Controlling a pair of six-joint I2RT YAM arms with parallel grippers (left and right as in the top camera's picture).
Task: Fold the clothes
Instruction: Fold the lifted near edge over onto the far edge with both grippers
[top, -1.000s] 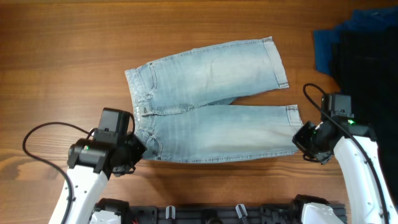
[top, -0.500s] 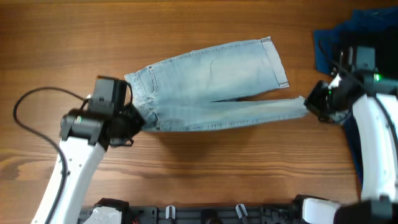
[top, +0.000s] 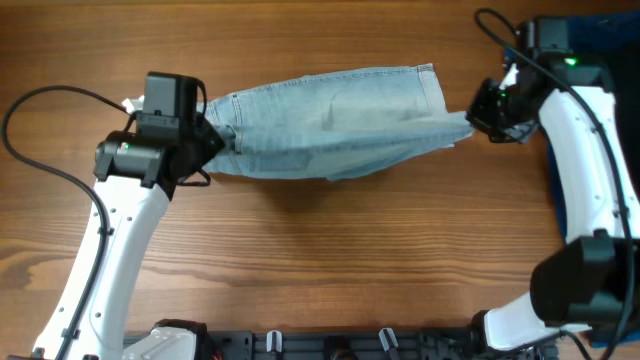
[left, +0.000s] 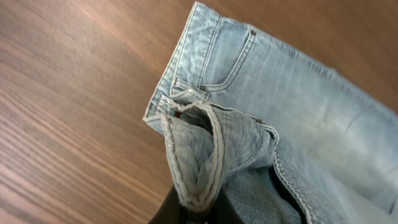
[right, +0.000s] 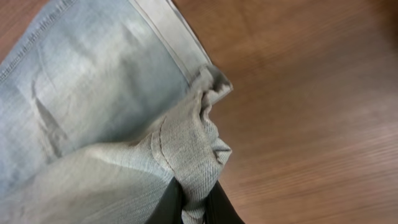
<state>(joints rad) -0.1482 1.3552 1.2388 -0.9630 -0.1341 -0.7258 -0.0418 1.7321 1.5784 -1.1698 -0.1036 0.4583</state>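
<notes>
The light blue denim shorts (top: 330, 115) lie across the far middle of the wooden table, their near leg lifted and hanging between my grippers over the far leg. My left gripper (top: 212, 142) is shut on the waistband end; the pinched waistband shows in the left wrist view (left: 193, 162), with a pocket beyond. My right gripper (top: 478, 112) is shut on the cuffed hem, which shows bunched between the fingers in the right wrist view (right: 196, 155).
A dark blue cloth (top: 600, 25) and a black garment (top: 625, 130) lie at the far right edge behind my right arm. Bare wooden table (top: 330, 260) stretches in front of the shorts.
Both grippers have lifted the near leg and carried it away from me, up over the far leg. The shorts went from spread flat to nearly doubled lengthwise.
</notes>
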